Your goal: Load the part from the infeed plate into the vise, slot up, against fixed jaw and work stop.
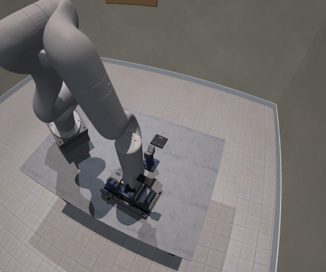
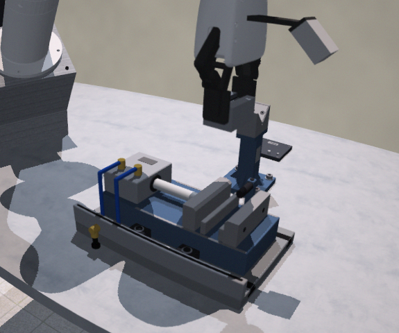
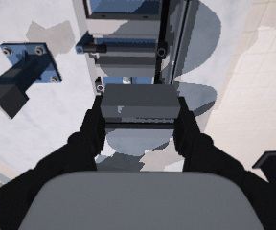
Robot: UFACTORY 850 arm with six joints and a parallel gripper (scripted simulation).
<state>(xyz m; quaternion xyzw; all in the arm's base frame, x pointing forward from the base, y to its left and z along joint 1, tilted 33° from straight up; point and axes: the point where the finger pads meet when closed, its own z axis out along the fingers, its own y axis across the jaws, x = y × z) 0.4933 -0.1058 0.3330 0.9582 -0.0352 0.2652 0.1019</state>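
We see the claw [image 2: 227, 107] hanging in the air above the grey desk [image 2: 335, 215], its black fingers pinching the grey block [image 3: 139, 106] by two opposite sides. The block is off the dark infeed plate [image 2: 276, 148], which lies flat behind. Below stands the vise [image 2: 206, 215] on its blue base, its two grey jaws apart. The V-block [image 2: 258, 118] on its blue post rises just beside the held block in the side view.

A brass-topped knob [image 2: 94, 231] stands on the grey table [image 2: 335, 215], above tiled floor [image 1: 186, 96].
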